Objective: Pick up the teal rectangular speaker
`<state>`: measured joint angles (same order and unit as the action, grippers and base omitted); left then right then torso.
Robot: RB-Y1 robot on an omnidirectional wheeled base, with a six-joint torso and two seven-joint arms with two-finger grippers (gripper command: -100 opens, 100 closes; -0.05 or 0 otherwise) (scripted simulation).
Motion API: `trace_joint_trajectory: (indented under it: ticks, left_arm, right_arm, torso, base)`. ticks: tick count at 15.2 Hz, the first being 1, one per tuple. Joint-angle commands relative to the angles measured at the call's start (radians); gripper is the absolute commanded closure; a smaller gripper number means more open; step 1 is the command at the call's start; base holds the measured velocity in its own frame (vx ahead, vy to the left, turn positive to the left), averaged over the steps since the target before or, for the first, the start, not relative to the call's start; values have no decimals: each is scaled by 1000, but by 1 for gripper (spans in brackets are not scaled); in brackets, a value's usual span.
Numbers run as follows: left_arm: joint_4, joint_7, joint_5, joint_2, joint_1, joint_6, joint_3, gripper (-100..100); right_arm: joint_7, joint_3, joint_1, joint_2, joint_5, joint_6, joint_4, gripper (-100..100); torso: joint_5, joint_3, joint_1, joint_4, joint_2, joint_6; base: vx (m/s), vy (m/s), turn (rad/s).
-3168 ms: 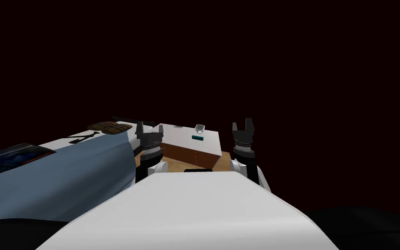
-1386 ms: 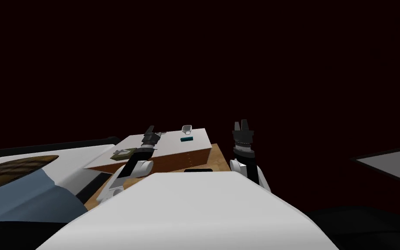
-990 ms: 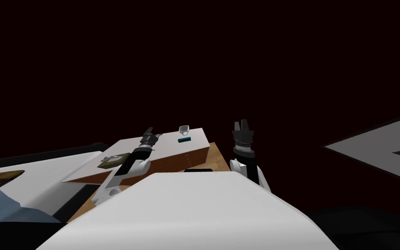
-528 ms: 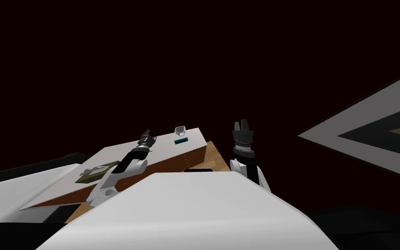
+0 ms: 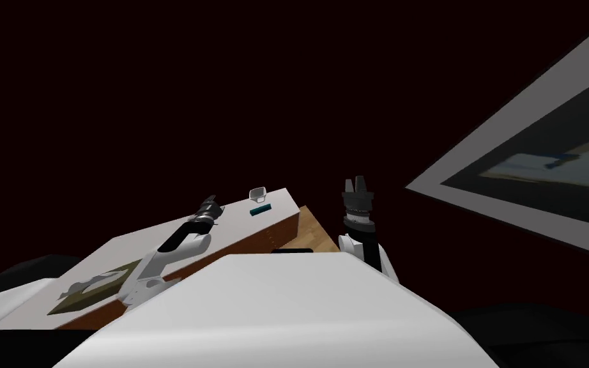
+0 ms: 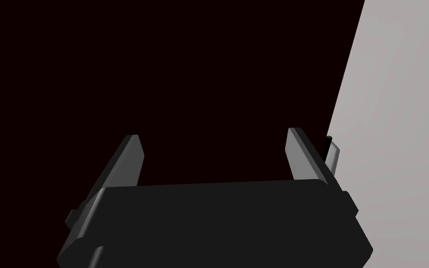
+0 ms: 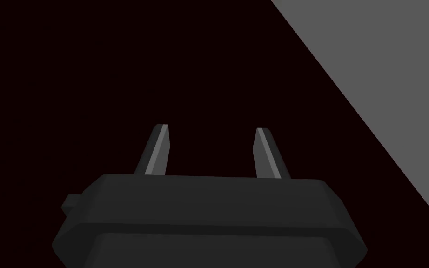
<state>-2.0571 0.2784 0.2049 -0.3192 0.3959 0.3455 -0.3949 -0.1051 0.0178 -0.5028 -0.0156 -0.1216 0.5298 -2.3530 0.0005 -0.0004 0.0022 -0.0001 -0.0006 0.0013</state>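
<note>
Though the teal speaker (image 5: pixel 260 210) shows too small for detail on the tabletop (image 5: pixel 239 220), the left pincer (image 5: pixel 211 202) hangs released near it; the right pincer (image 5: pixel 356 182), spread and empty, stands off the tabletop.

A home room: white-topped wooden dresser (image 5: pixel 236 220), framed picture (image 5: pixel 542 160).

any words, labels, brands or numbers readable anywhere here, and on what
No text can be read.
The teal speaker: too small to tell any label.
The olive flat item on the white cabinet top: a pale shape, no letters.
The framed picture: pale streaks, no words.
</note>
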Motion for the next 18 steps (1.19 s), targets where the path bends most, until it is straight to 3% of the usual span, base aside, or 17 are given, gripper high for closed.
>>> trace_joint_trajectory:
  ticks: [1,3,4,6,7,10,11,14,15,18]
  left_arm:
    - [10,7,9,-3,-5,50,-24,-100]
    - [10,7,9,-3,-5,76,-24,-100]
    - [29,16,19,-5,-15,106,-58,-100]
    - [29,16,19,-5,-15,151,-58,-100]
    - [47,25,29,-5,-25,175,-92,-100]
    - [47,25,29,-5,-25,227,-92,-100]
    - [66,34,40,-5,-35,260,-126,-100]
    - [66,34,40,-5,-35,302,-126,-100]
    - [85,43,50,-3,-44,334,-160,-100]
    - [85,43,50,-3,-44,378,-160,-100]
  right_arm:
    - [0,0,0,0,0,0,0,0]
    - [0,0,0,0,0,0,0,0]
    - [0,0,0,0,0,0,0,0]
    - [0,0,0,0,0,0,0,0]
    - [0,0,0,0,0,0,0,0]
    - [0,0,0,0,0,0,0,0]
    - [0,0,0,0,0,0,0,0]
    - [0,0,0,0,0,0,0,0]
    - [0,0,0,0,0,0,0,0]
    - [0,0,0,0,0,0,0,0]
  torso:
    - [0,0,0,0,0,0]
    - [0,1,1,0,1,-1]
    - [0,0,1,0,1,-2]
    - [0,1,2,0,2,-1]
    - [0,1,2,0,2,-1]
    - [0,1,1,0,2,-1]
    - [0,1,1,0,1,-1]
    - [0,0,0,0,0,-1]
    - [0,0,-1,0,-1,-1]
    - [0,0,0,0,0,-1]
  base:
    - [-49,51,-266]
    - [-23,27,-85]
    - [-42,37,-197]
    - [-49,45,-215]
    - [-39,40,-172]
    - [-36,28,-205]
    - [-29,16,-232]
    - [-13,3,-253]
    - [-5,1,-213]
    - [-17,19,-188]
